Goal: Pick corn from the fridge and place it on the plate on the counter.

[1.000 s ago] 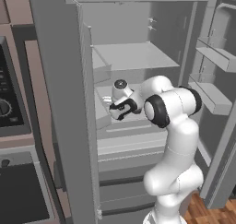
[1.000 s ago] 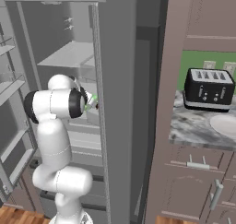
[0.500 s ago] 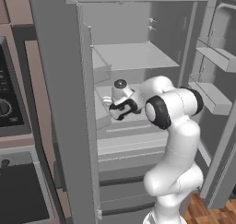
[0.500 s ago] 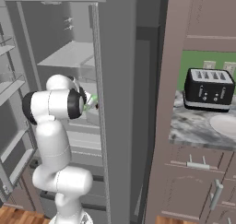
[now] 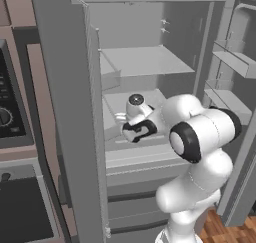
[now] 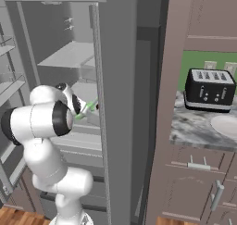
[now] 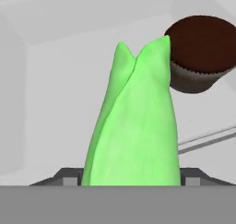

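Observation:
In the hand view the bright green corn point(image 7: 136, 126) stands between the two dark fingertips of my gripper point(image 7: 131, 179), which is shut on it. From the right base camera the corn point(image 6: 90, 107) pokes out past the gripper point(image 6: 83, 109) over the middle shelf of the open fridge point(image 6: 120, 80). The left base camera shows my hand reaching onto that shelf of the fridge point(image 5: 65, 87), with the gripper point(image 5: 121, 119) at its left end. The off-white plate point(image 6: 227, 125) lies on the marbled counter point(image 6: 192, 129) to the right of the fridge.
A dark brown cupcake point(image 7: 198, 52) sits on the shelf just behind the corn. A black toaster point(image 6: 209, 89) stands at the back of the counter beside the plate. The open fridge door with its bins point(image 5: 230, 67) stands to the arm's right.
The elbow has dropped and swung outward toward the base. The corn stays in the gripper and has moved slightly lower.

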